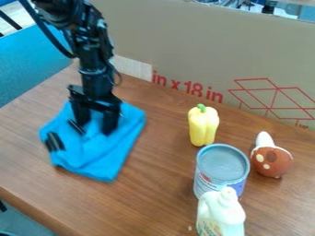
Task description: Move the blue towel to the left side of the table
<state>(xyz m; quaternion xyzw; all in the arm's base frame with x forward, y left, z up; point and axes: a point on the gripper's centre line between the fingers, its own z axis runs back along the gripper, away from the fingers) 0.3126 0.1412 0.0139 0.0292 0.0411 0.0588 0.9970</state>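
The black gripper [95, 127] hangs down at the left over a blue cloth [102, 159], its two fingers apart and their tips low at the cloth's upper part. Some blue fabric shows between them; whether it is raised or pinched I cannot tell. The cloth lies slightly rumpled on the wooden table [161, 193]. A small black item [54, 142] rests on its left edge, and another dark piece shows beside the left finger.
Right of the cloth stands a yellow bell pepper [203, 125]. Nearer the front are a metal can [221, 170] and a white bottle [221, 214]. A brown and white toy [271, 159] sits at the far right. A cardboard wall [203, 50] borders the table's back.
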